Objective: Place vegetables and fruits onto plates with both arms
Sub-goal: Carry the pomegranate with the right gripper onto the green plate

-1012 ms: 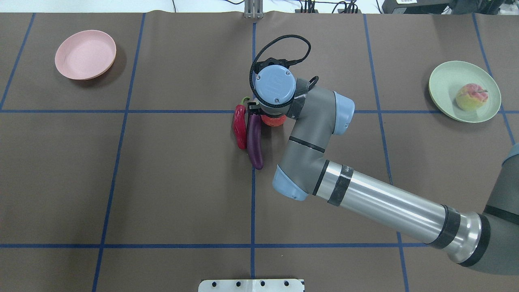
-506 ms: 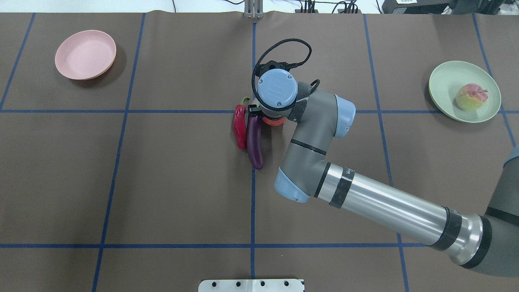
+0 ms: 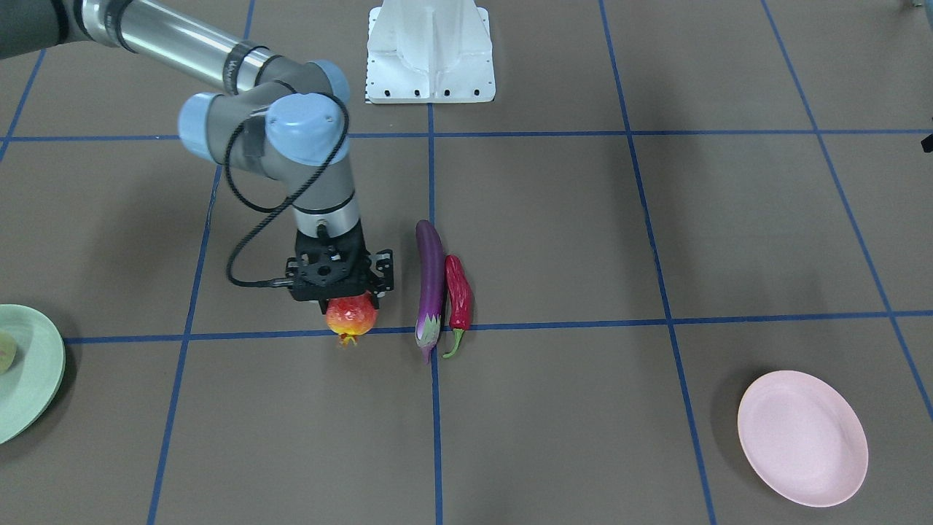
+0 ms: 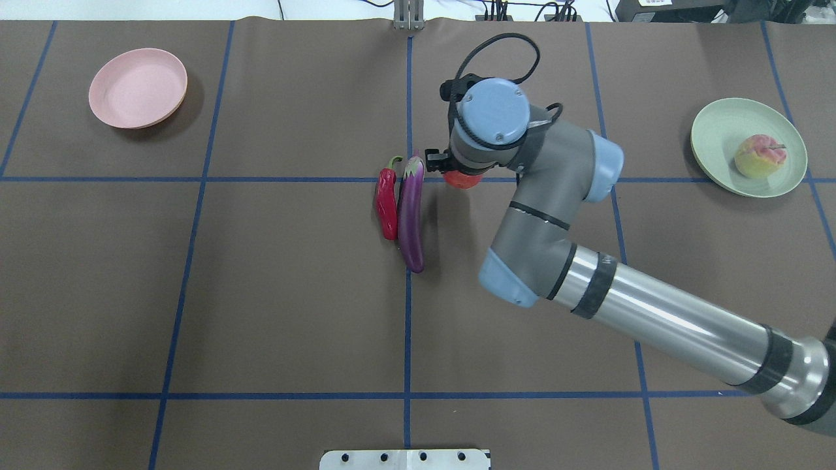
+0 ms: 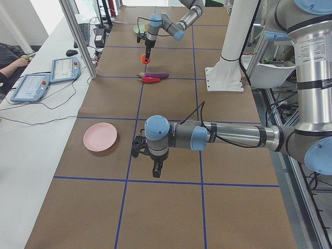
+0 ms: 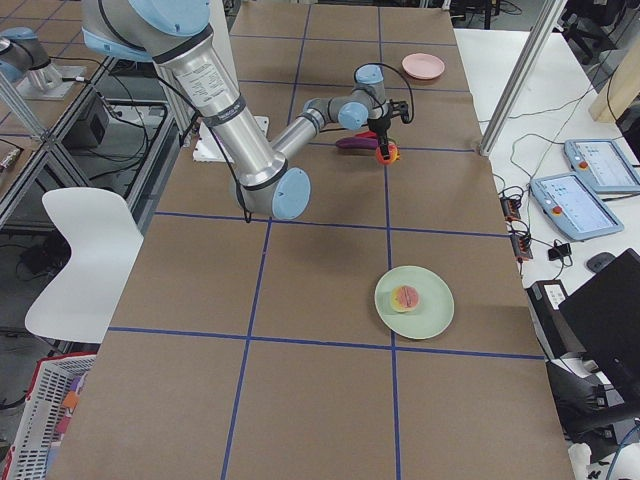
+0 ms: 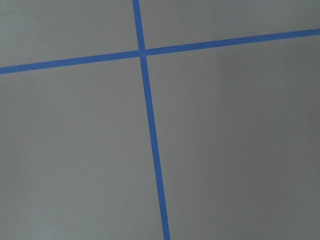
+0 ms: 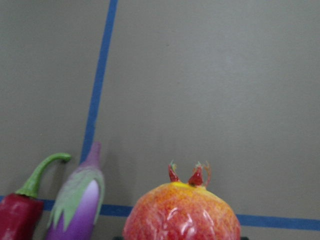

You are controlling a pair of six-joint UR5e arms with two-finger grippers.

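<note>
My right gripper is shut on the red-orange pomegranate-like fruit and holds it just off the table, right of the eggplant in the overhead view. The purple eggplant and the red chili lie side by side, touching, at the table's middle. The peach sits on the mint green plate at the far right. The pink plate at the far left holds nothing. My left gripper shows only in the exterior left view, over bare table near the pink plate; I cannot tell whether it is open or closed.
The white pedestal base stands at the table's near edge. Blue tape lines cross the brown table cover. A metal post stands at the far edge. Tablets lie on a side bench.
My right gripper has risen and moved right with the pomegranate-like fruit in it, away from the eggplant. The eggplant's cap now shows. Eggplant and chili have not moved.
</note>
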